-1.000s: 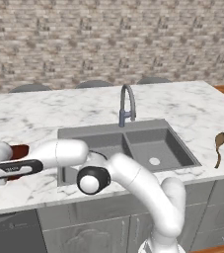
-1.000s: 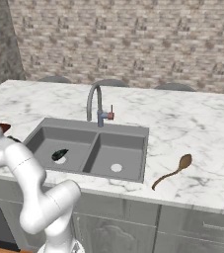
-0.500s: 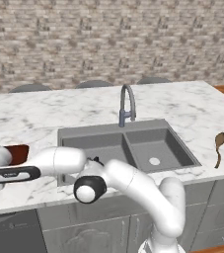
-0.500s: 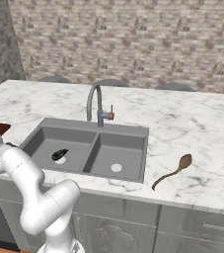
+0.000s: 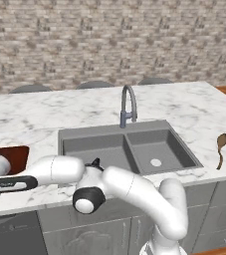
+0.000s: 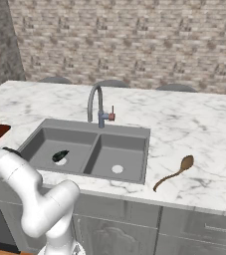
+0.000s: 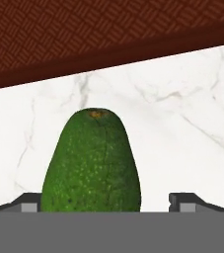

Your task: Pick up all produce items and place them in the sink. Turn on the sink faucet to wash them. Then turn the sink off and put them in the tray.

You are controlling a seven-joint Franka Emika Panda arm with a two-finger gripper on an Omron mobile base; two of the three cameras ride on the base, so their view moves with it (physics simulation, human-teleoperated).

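Observation:
A green pear-shaped produce item (image 7: 91, 163) lies on the white marble counter just in front of the dark reddish-brown tray (image 7: 108, 34). My gripper (image 7: 103, 202) is open and straddles it, with one fingertip (image 7: 30, 201) close to its left side and a gap on the right. A dark blackish-green produce item (image 6: 59, 156) lies in the left basin of the grey sink (image 6: 97, 128). The faucet (image 6: 95, 102) stands behind the divider with no water running. In the left base view my arm reaches far left beside the tray (image 5: 12, 157).
A brown wooden spoon (image 6: 176, 169) lies on the counter to the right of the sink, near the front edge. A brick wall runs behind the marble counter. Chair backs show behind the counter's far edge.
The arm has swung lower and further left, down to the counter in front of the tray. The dark item in the sink and the spoon have not moved.

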